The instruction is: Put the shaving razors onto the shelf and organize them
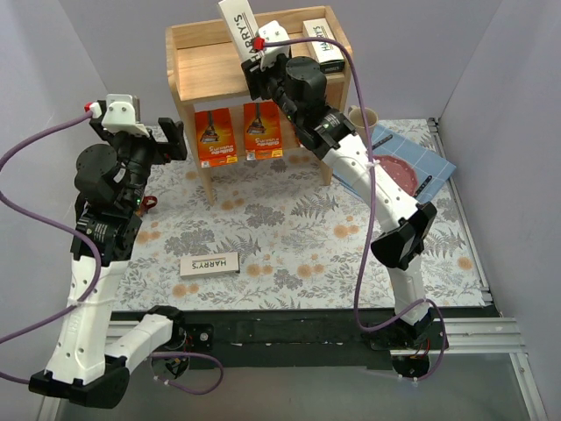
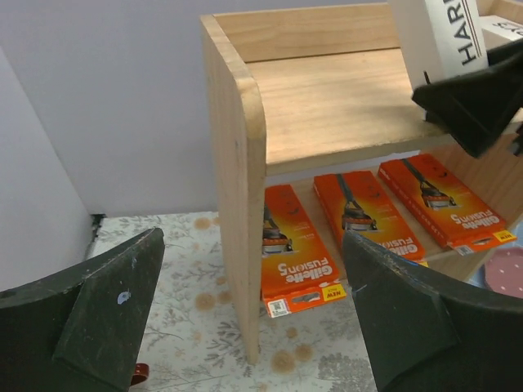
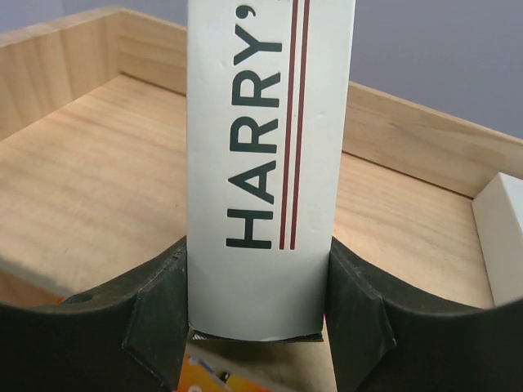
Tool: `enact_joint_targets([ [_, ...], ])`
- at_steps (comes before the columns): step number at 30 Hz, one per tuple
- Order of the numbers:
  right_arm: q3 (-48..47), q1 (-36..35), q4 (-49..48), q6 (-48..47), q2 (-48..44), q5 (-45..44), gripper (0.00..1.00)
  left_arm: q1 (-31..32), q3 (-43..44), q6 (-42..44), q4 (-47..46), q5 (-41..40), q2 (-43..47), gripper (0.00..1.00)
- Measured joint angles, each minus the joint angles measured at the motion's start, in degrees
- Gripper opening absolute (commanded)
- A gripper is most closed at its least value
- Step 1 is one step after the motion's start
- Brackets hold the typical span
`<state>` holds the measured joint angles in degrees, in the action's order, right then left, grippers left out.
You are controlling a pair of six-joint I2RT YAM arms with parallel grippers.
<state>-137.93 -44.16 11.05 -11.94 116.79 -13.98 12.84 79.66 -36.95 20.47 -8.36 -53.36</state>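
The wooden shelf point(image 1: 197, 61) stands at the back. My right gripper point(image 1: 254, 74) is opening around a white HARRY'S box point(image 1: 240, 26), tilted above the top tier; the box fills the right wrist view point(image 3: 261, 163) between the fingers point(image 3: 155, 314). Another HARRY'S box point(image 1: 321, 42) lies on the top tier at the right. A third HARRY'S box point(image 1: 210, 263) lies on the table. Three orange packs point(image 2: 298, 249) point(image 2: 359, 208) point(image 2: 441, 200) lie on the lower tier. My left gripper point(image 1: 171, 140) is open and empty, left of the shelf's side wall point(image 2: 237, 163).
A beige mug point(image 1: 363, 117) stands right of the shelf. A blue board point(image 1: 421, 158) with a dark red disc point(image 1: 399, 171) lies at the right. A floral cloth point(image 1: 289, 237) covers the table. A small red object point(image 1: 149, 203) lies near the left arm.
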Motion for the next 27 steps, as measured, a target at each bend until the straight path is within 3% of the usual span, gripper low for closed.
enact_joint_targets([
  [7,0.07,0.48,-5.29,2.54,1.07,-5.88,0.77,0.0,-1.29,-2.01,0.02,3.85,-1.46,0.88],
  [12,0.09,1.09,-4.79,5.31,0.39,-6.01,0.98,0.0,-1.31,-4.35,-1.79,9.44,-3.26,0.87],
  [20,1.99,1.16,-3.69,8.52,-4.39,-3.17,0.99,0.0,4.11,-7.1,-11.15,14.99,-15.5,0.84],
  [22,2.27,1.18,-4.37,8.22,-6.25,-2.51,0.99,0.0,7.58,-7.93,-13.25,15.74,-19.85,0.75],
  [23,2.89,1.2,-5.35,7.37,-7.37,-2.34,0.96,0.0,9.6,-8.46,-14.4,15.93,-22.32,0.69],
  [24,3.65,1.31,-6.6,6.73,-8.44,-2.21,0.83,0.0,11.87,-8.94,-15.21,16.11,-24.68,0.58],
  [25,5.05,1.62,-8.74,5.95,-9.64,-1.7,0.73,0.02,14.21,-9.55,-15.93,16.24,-27.06,0.54],
  [26,6.95,2.08,-10.6,5.18,-11.13,-0.85,0.51,0.11,16.48,-10.21,-16.41,16.35,-29.22,0.46],
  [27,8.61,2.73,-12.22,4.48,-12.33,-0.02,0.34,0.2,19.23,-10.78,-16.65,16.37,-31.67,0.29],
])
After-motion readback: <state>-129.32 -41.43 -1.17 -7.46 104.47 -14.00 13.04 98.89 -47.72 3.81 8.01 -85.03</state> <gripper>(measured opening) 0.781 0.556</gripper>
